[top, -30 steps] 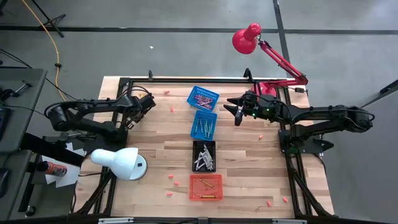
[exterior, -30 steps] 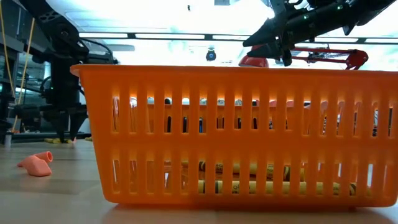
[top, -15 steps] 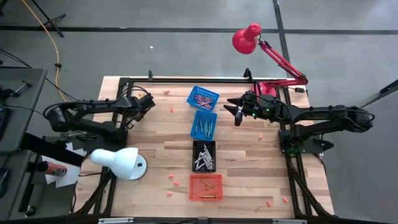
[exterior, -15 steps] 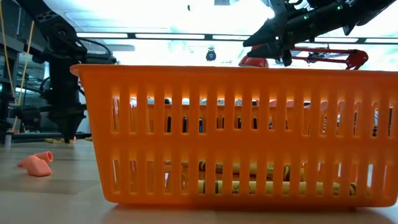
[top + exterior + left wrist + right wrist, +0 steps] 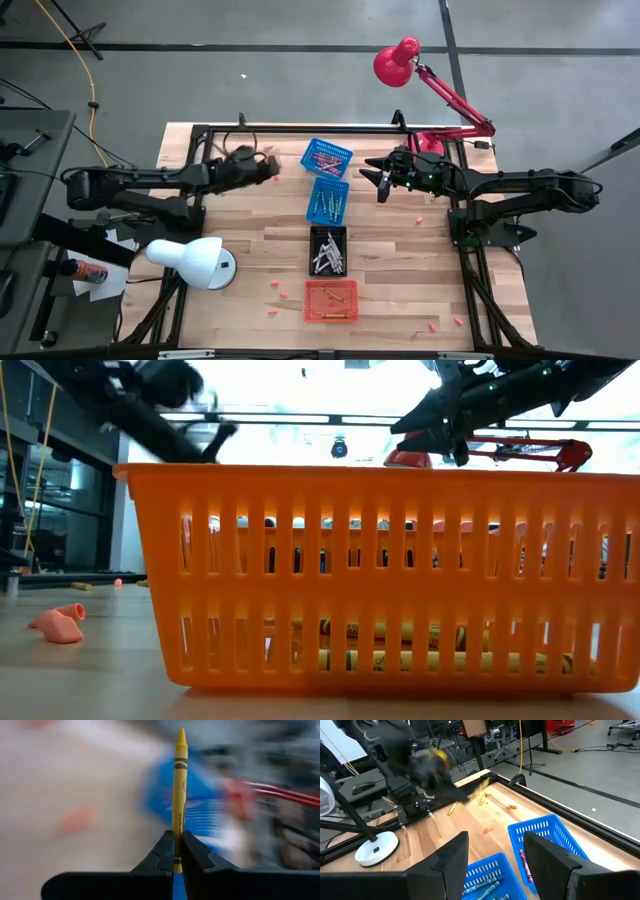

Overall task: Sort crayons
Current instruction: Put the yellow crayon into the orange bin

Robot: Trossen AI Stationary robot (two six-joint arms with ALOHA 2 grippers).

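A yellow crayon (image 5: 178, 795) sticks out from my left gripper (image 5: 176, 856), which is shut on it and hovers over the table's far left part (image 5: 268, 165), left of the far blue basket (image 5: 327, 156). Loose crayons (image 5: 483, 797) lie on the wood near the far left edge. A second blue basket (image 5: 328, 200), a black basket (image 5: 328, 250) and an orange basket (image 5: 331, 300) stand in a row down the middle, each with crayons inside. My right gripper (image 5: 378, 182) hangs open above the table, right of the blue baskets. My left gripper pinches the yellow crayon near its blunt end (image 5: 176, 837) between its two fingertips. The crayon lies along the fingers and points straight out ahead of them, its pointed tip (image 5: 181, 732) away from the gripper. It is lifted clear of the table.
A white lamp (image 5: 190, 262) stands at the near left and a red lamp (image 5: 398, 62) reaches over the far right corner. Small pink bits (image 5: 276, 176) are scattered over the wood, some near the orange basket (image 5: 380, 575). A black frame (image 5: 300, 128) edges the table.
My left gripper stood pointing down at the table's far left, shut there and took hold of the yellow crayon. It then rose, tipped up toward level, and swung right toward the blue baskets, lifting the crayon clear.
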